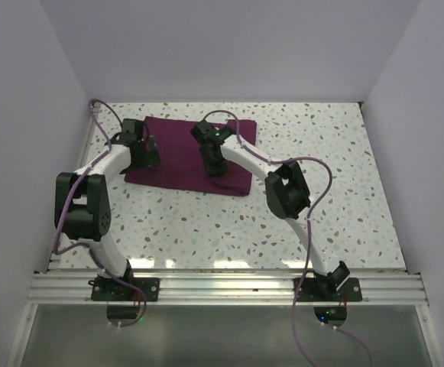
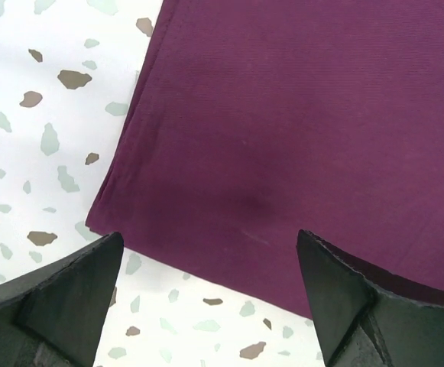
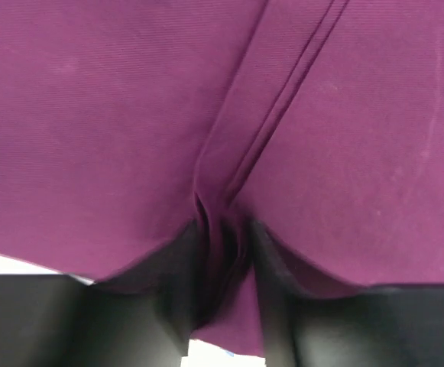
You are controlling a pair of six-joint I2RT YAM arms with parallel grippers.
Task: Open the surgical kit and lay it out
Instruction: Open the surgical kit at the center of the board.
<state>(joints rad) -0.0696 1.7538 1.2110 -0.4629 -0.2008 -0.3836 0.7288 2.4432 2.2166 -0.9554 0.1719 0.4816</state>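
The surgical kit is a dark purple cloth wrap (image 1: 183,157) lying folded at the back middle of the table. No steel tray or instruments are visible. My left gripper (image 1: 147,157) hovers at the wrap's left edge. In the left wrist view it (image 2: 210,264) is open and empty over the cloth's near corner (image 2: 283,153). My right gripper (image 1: 215,167) is down on the middle of the wrap. In the right wrist view it (image 3: 225,252) is shut on a pinched fold of the purple cloth (image 3: 229,176).
The speckled terrazzo tabletop (image 1: 306,138) is bounded by white walls at left, back and right. An aluminium rail (image 1: 222,287) runs along the near edge with both arm bases on it.
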